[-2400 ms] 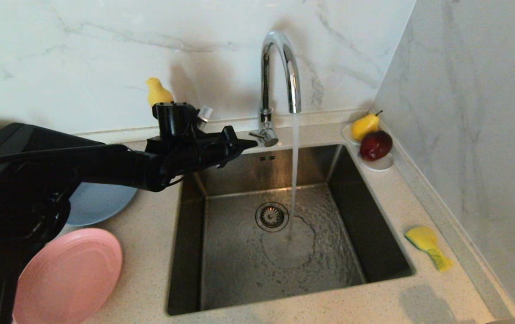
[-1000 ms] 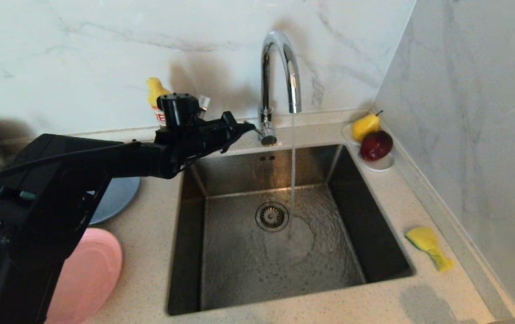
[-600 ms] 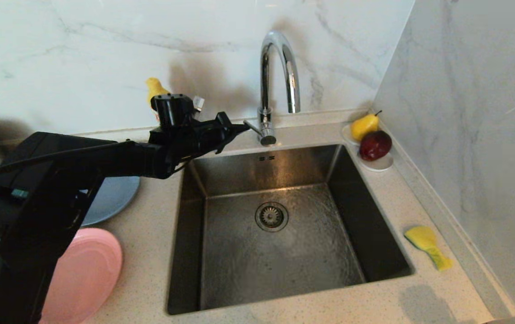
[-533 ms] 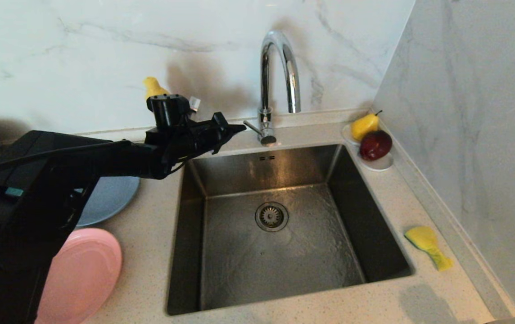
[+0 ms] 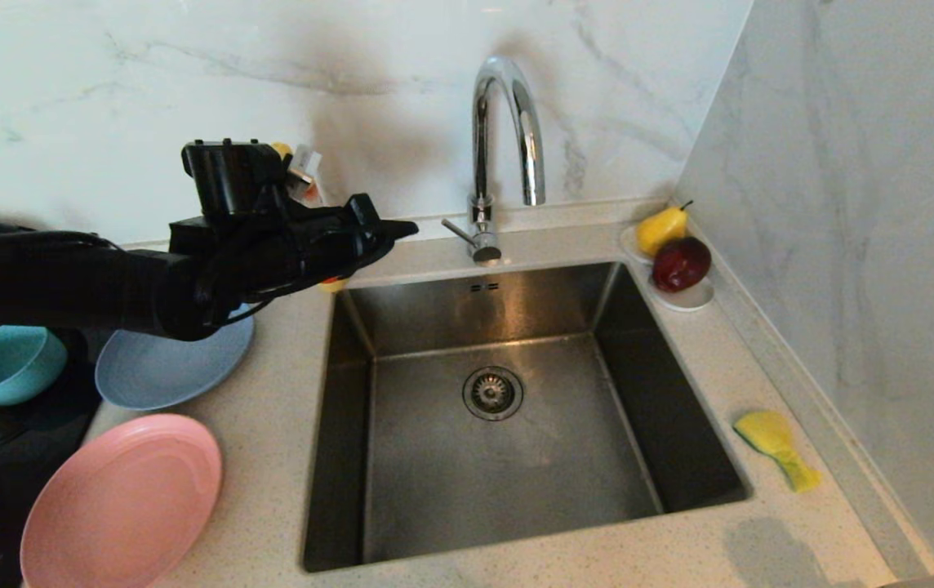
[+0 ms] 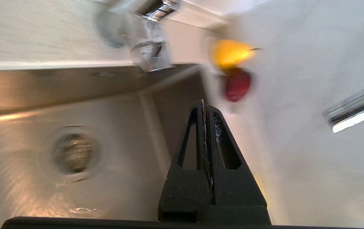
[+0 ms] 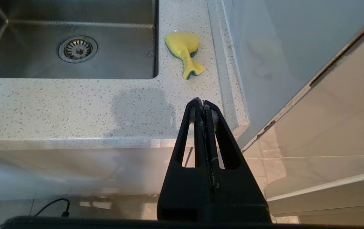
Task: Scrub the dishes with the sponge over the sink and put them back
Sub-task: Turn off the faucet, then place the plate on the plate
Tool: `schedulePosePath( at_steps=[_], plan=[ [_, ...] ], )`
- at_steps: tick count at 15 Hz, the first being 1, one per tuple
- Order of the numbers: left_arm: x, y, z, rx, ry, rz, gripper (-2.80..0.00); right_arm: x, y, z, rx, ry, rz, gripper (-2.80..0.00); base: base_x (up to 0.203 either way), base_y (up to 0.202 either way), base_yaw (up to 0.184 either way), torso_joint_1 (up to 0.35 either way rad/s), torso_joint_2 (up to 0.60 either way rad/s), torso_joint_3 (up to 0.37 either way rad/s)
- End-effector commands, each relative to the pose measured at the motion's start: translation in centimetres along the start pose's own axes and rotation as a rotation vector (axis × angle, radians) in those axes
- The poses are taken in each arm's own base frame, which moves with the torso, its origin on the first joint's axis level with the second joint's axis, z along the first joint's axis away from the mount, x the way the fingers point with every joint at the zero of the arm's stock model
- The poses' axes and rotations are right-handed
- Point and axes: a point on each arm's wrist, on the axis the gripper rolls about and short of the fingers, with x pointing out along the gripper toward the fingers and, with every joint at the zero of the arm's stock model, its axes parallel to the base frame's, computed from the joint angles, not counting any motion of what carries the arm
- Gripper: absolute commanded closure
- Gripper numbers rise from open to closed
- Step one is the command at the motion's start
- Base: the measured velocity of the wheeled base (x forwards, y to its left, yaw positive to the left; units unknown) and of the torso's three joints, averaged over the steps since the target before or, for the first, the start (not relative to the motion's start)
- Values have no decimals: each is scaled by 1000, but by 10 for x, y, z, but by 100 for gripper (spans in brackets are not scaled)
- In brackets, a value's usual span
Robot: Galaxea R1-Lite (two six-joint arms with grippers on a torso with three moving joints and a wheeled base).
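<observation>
Sink [image 5: 516,457] tap [image 5: 504,139] now dry; left gripper [image 5: 402,229] withdrawn.

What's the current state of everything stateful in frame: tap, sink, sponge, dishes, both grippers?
tap: off, no water running
sink: empty, floor wet
sponge: bent, lying on the counter right of the sink
salmon-pink plate: on counter, empty
grey-blue plate: on counter, partly under the left arm
teal bowl: upright
left gripper: shut, empty, left of the tap handle
right gripper: shut, empty, parked off the counter edge

A home kitchen — steel sink [image 5: 369,457] with chrome tap [image 5: 504,147], speckled countertop [image 5: 271,425], marble-look walls [image 5: 108,106].
</observation>
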Motion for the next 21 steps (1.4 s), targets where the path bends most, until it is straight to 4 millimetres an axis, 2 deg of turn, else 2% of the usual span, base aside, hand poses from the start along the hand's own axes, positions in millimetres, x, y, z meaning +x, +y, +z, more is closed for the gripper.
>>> schedulePosePath(
  at_steps=[1,3,6,8,9,13,15,18,21],
  plan=[
    [-48,-32,20,112,-125,244,0,0,0,0,-1,1,0,0,0,0,0,0,0,0],
    [-82,-46,25,211,-170,482,0,0,0,0,-1,1,0,0,0,0,0,0,0,0],
    [-139,-57,18,396,-155,775,0,0,0,0,-1,1,0,0,0,0,0,0,0,0],
    [-168,-57,14,460,-196,1006,0,0,0,0,-1,1,2,0,0,0,0,0,0,0],
    [-176,-51,19,458,-220,1076,0,0,0,0,-1,1,0,0,0,0,0,0,0,0],
    [-199,-6,44,427,-172,1332,0,0,0,0,-1,1,0,0,0,0,0,0,0,0],
    [-205,17,47,390,-114,1320,0,0,0,0,-1,1,1,0,0,0,0,0,0,0],
    [-206,66,42,281,3,1295,0,0,0,0,-1,1,0,0,0,0,0,0,0,0],
    [-219,106,41,146,69,1287,0,0,0,0,-1,1,0,0,0,0,0,0,0,0]
  ],
)
